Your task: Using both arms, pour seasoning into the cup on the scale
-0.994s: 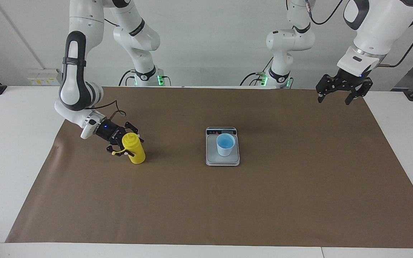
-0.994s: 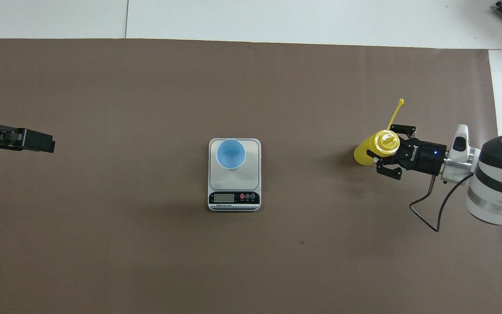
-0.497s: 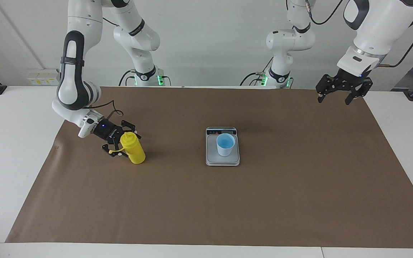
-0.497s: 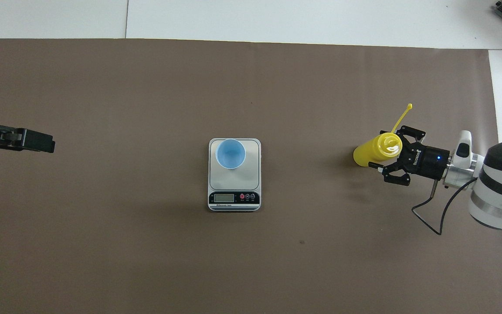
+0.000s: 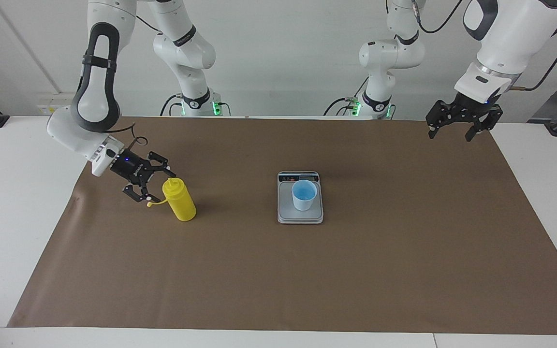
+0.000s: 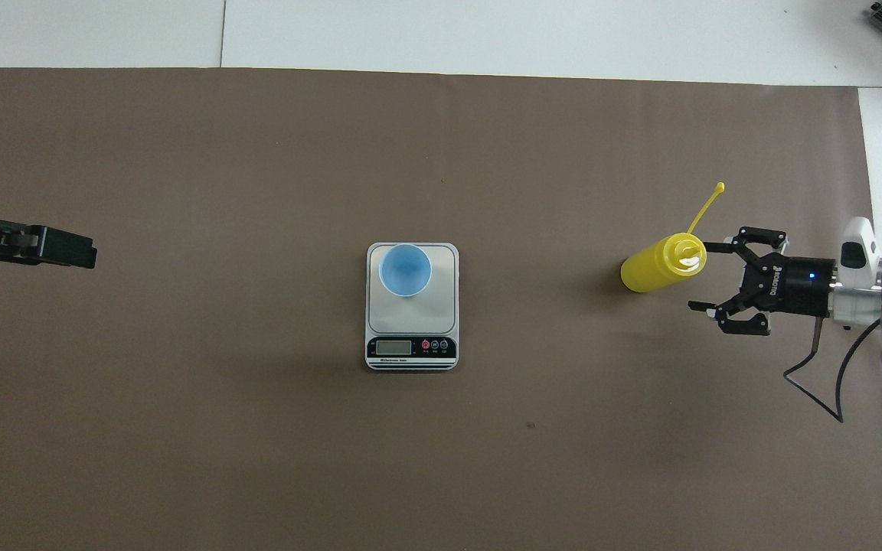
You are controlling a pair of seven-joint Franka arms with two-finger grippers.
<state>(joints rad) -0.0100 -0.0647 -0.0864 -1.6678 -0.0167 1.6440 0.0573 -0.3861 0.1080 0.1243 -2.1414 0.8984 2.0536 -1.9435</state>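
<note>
Bottle [image 5: 179, 199] stood upright, free, left of centre on table [image 5: 404, 270]. Right pincer [image 5: 149, 184] just beside it, wide open, empty. Cup [image 5: 304, 194] on scale [image 5: 300, 215], mid-frame, ready for weighing. Left pincer [image 5: 457, 126] open, empty, waited upper right.

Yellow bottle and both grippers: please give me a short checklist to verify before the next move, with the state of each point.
1. Yellow bottle stands upright on the brown mat: ok.
2. Right gripper open and apart from the bottle: ok.
3. Cup upright on the scale: ok.
4. Left gripper open, waiting over the mat's edge at its own end: ok.
5. Cap strap clear of the right gripper: cannot tell.
6. Seasoning inside the cup: cannot tell.
</note>
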